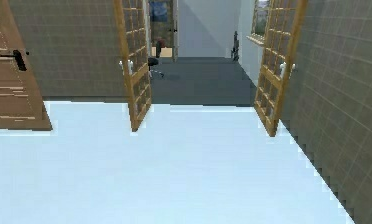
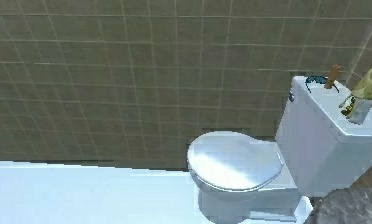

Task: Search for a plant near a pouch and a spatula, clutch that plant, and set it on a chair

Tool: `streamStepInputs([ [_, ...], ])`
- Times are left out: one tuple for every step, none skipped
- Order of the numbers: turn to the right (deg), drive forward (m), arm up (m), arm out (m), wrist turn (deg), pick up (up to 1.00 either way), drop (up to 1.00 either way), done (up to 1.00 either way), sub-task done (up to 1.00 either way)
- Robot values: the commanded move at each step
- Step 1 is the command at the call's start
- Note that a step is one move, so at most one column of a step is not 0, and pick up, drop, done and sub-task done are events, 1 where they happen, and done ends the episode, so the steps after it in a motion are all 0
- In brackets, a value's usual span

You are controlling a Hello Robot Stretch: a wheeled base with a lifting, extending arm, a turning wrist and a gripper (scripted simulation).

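Observation:
A white toilet (image 2: 239,170) with its lid down stands against the tiled wall in the arm side view. On its tank (image 2: 319,135) lie small things: a brown and teal blob (image 2: 324,78) and, at the view's right edge, a greenish-yellow thing (image 2: 360,97) that may be a plant in a pot. Far off in the forward view, past the doorway, a dark office chair (image 1: 154,64) stands on a dark floor.
Pale blue floor (image 1: 164,170) stretches ahead to two wooden glazed door leaves (image 1: 136,70) (image 1: 276,70) that stand open onto a dark-floored room. A wooden door (image 1: 14,70) with a black handle is at the forward view's left. A grey tiled wall (image 1: 339,100) runs along the right.

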Motion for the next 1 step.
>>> streamStepInputs([
  [0.0, 0.15, 0.00, 0.00, 0.0, 0.00, 0.00, 0.00, 0.00],
])
